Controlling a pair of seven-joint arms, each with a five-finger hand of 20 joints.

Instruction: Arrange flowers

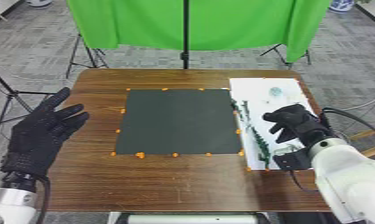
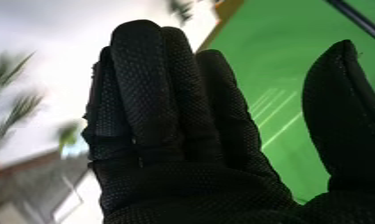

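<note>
In the head view my left hand [image 1: 48, 127] is open at the table's left edge, away from the flowers. My right hand [image 1: 294, 121] is over the white sheet [image 1: 257, 90] on the right, its fingers pointing toward the sheet's middle. Green stems [image 1: 260, 145] lie lengthwise along the sheet's left side, and a pale bluish item [image 1: 275, 91] rests near its far end. In the right wrist view my right hand [image 2: 179, 130] is open with straight fingers, the thumb apart and nothing held. Blurred green sprigs [image 2: 19, 107] show beside it on white.
A dark square mat [image 1: 179, 122] lies mid-table with orange markers around it. The brown table [image 1: 183, 187] ends near the robot's base. Beyond it hang a green cloth [image 1: 139, 25] and a black pole [image 1: 185, 30]. A black cable runs by my right wrist.
</note>
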